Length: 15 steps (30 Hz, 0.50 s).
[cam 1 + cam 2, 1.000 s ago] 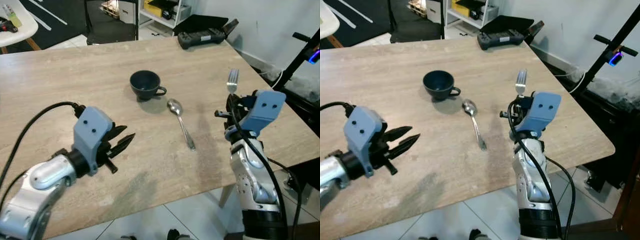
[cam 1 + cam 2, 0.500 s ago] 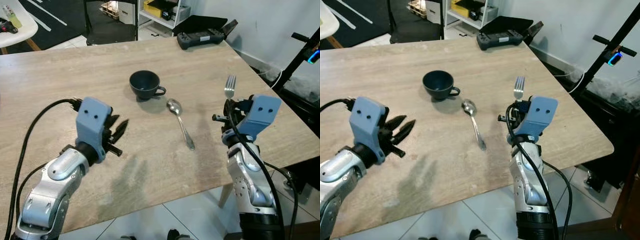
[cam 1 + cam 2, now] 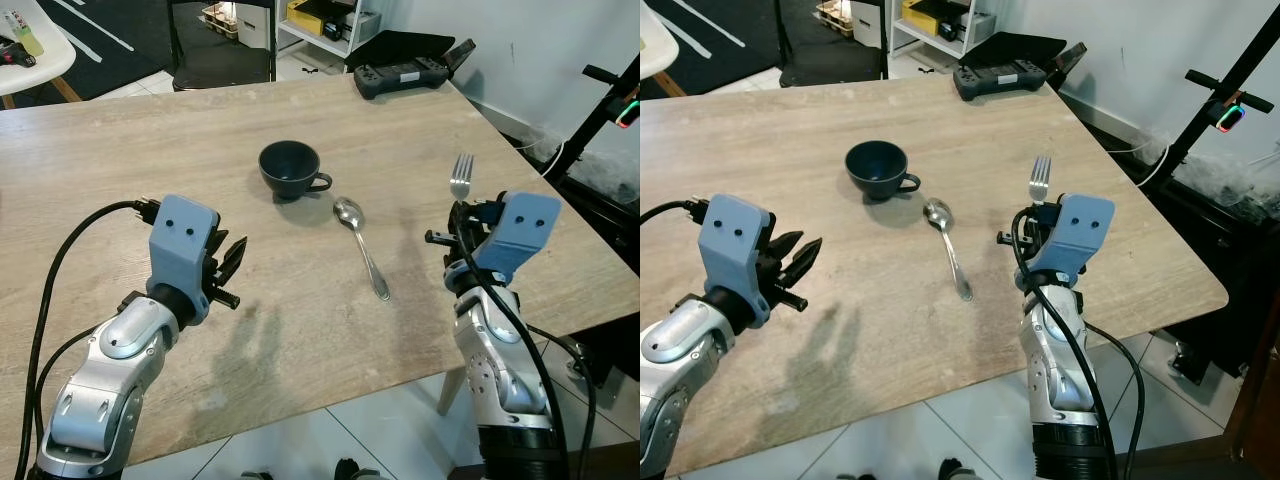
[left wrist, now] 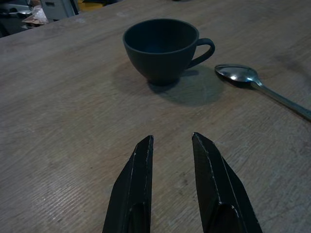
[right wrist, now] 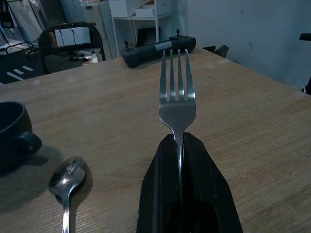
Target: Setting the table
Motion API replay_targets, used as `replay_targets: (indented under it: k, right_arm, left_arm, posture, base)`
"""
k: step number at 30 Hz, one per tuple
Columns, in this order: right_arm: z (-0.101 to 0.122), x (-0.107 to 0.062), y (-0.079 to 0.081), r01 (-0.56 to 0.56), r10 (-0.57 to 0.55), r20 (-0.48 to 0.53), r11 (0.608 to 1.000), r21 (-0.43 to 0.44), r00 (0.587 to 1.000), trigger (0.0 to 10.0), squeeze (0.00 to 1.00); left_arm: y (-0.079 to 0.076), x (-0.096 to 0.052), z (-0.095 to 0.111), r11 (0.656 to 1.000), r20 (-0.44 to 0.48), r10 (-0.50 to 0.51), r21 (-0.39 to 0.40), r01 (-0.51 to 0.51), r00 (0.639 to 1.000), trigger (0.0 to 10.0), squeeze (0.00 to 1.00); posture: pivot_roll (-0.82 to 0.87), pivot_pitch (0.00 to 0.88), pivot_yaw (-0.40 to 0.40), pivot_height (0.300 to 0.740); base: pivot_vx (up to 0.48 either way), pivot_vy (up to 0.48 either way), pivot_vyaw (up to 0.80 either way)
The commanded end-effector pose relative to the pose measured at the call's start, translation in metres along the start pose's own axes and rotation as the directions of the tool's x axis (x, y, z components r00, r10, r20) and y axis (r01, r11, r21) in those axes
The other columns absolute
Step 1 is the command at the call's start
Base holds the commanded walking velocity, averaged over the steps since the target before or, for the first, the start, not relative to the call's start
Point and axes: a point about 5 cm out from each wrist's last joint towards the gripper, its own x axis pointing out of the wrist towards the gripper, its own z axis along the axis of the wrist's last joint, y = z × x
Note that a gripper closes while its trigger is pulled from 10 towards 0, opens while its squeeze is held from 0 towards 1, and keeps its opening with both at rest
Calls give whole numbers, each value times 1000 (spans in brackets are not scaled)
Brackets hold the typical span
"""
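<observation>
Moved left and a little farther from the near edge than before, the left gripper (image 4: 171, 145) hovers with fingers parted toward the dark blue ceramic cup (image 3: 290, 168), while the right gripper (image 5: 181, 145) clamps a silver metal fork (image 3: 461, 174) level.

Left tool (image 3: 236, 262) swung from pointing toward the counter's (image 3: 120, 150) right edge to pointing toward the far edge, at the cup (image 4: 162, 47); it moved left and a little farther from the near edge. Right tool (image 5: 181, 145), clamped on the fork (image 3: 461, 173), shifted slightly nearer the near edge.
</observation>
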Motion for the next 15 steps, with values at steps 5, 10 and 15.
replay_targets:
  k: [5, 10, 15]
  right_arm:
    - [-6, -2, -3, 14, -14, -28, 1000, -3, 1000, 10000, 0]
    - [-7, -2, -4, 18, -18, -30, 1000, -2, 999, 10000, 0]
    - [-8, -2, -5, 22, -23, -32, 1000, -2, 999, 10000, 0]
  left_arm:
    - [1, 1, -4, 1000, -16, 6, -7, -6, 1000, 10000, 0]
    - [2, 1, -3, 1000, -14, 7, -6, -7, 1000, 10000, 0]
    - [2, 1, -3, 1000, -14, 8, -4, -8, 1000, 10000, 0]
  posture:
    - [99, 123, 32, 740]
    - [98, 123, 35, 740]
    - [97, 123, 36, 740]
  base:
    - [-203, 0, 0]
    - [-270, 0, 0]
    - [-272, 0, 0]
